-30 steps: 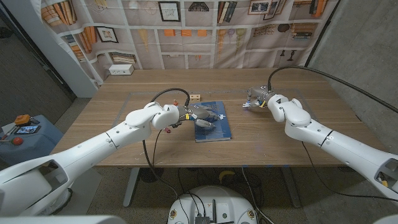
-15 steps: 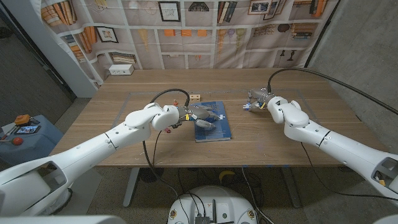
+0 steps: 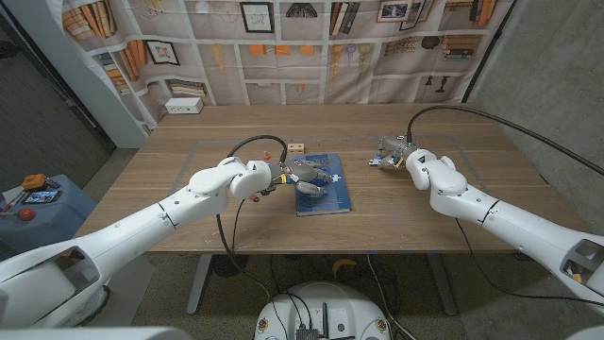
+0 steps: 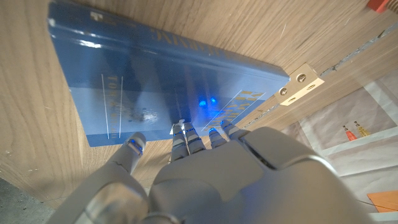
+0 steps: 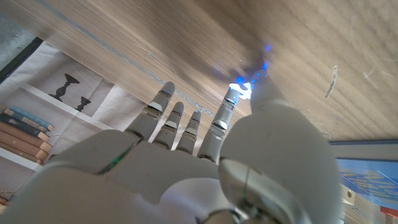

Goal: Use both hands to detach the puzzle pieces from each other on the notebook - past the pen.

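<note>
Both arms have smooth white rounded shells. Black cables loop from each forearm toward the wrist. Left hand [image 3: 304,176] and right hand [image 3: 388,151] are grey metal; fingertips [image 5: 231,93] glow blue.

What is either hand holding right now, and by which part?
The right hand holds a small white puzzle piece between its fingertips. The left hand hovers over the blue notebook with fingers spread and empty. The right hand is over bare table, fingers extended, the white piece visible in it.

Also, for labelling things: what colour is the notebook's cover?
Blue, clearest in the left wrist view: notebook.
</note>
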You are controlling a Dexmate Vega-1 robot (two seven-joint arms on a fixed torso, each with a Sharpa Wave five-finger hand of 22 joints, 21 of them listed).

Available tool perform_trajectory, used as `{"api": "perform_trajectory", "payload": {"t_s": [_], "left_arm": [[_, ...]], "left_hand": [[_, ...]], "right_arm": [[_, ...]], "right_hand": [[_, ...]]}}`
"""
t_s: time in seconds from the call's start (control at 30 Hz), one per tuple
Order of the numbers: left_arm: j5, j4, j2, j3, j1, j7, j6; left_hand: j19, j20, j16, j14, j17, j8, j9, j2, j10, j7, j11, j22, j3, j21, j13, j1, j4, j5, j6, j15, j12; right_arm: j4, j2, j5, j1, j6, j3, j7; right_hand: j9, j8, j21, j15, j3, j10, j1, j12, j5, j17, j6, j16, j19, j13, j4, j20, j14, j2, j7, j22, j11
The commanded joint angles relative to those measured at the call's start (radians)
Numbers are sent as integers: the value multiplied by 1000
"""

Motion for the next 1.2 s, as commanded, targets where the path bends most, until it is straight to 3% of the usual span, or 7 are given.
{"api": "perform_trajectory", "payload": {"t_s": [0.03,0.2,0.57,0.83,0.97,1.0,1.2], "left_arm": [[4,-9,-4,-12,0,29,10],[12,-16,-6,-21,2,40,31],[29,-25,-2,-36,6,60,74],[25,-22,-1,-46,8,79,96],[22,-23,-1,-50,11,87,108],[18,-24,-2,-52,14,92,113],[6,-30,2,-62,24,105,137]], "left_hand": [[-105,-73,-1,-4,0,1,4,77,-3,0,3,2,5,0,5,11,-7,-4,1,-99,4],[-104,-72,-1,-3,0,3,5,77,1,0,3,2,6,1,5,11,-8,-4,3,-100,7],[-99,-72,0,0,0,4,5,76,3,0,3,2,7,2,5,11,-10,-4,7,-98,8],[-97,-72,0,1,0,5,5,76,6,0,5,2,7,2,5,11,-11,-5,8,-98,9],[-96,-72,0,3,0,5,5,76,5,0,4,2,8,2,5,11,-11,-5,8,-99,8],[-95,-72,1,3,0,4,5,76,5,0,2,2,8,3,5,11,-11,-5,8,-99,8],[-78,-89,2,10,0,5,5,76,5,-1,3,2,8,8,5,11,-13,-5,9,-95,8]], "right_arm": [[16,4,13,2,-16,-15,-13],[19,4,15,6,-21,-21,-9],[12,-5,30,16,-20,-29,26],[6,-9,29,24,-22,-34,48],[1,-13,39,27,-21,-31,68],[0,-15,40,28,-21,-31,71],[-6,-21,43,32,-20,-30,89]], "right_hand": [[0,-8,1,-6,-6,-5,-6,-4,0,6,-11,2,3,3,0,2,-4,1,1,6,4],[-4,-23,0,-1,-12,-15,-11,-7,2,7,-41,0,0,3,-2,4,-8,-6,1,6,7],[-29,-99,-4,26,-35,-72,-48,-15,11,10,-186,-15,-16,5,1,18,-36,-30,2,6,36],[-40,-133,-6,47,-50,-107,-80,-17,17,11,-247,-28,-32,6,7,29,-63,-42,3,6,51],[-45,-174,-9,65,-65,-126,-122,-13,24,13,-330,-41,-56,6,17,41,-89,-53,9,7,56],[-46,-178,-8,69,-70,-155,-135,-21,26,13,-334,-45,-61,6,19,43,-97,-55,5,7,61],[-45,-202,-8,83,-89,-183,-185,-19,34,13,-381,-52,-75,6,33,51,-113,-66,14,7,72]]}}
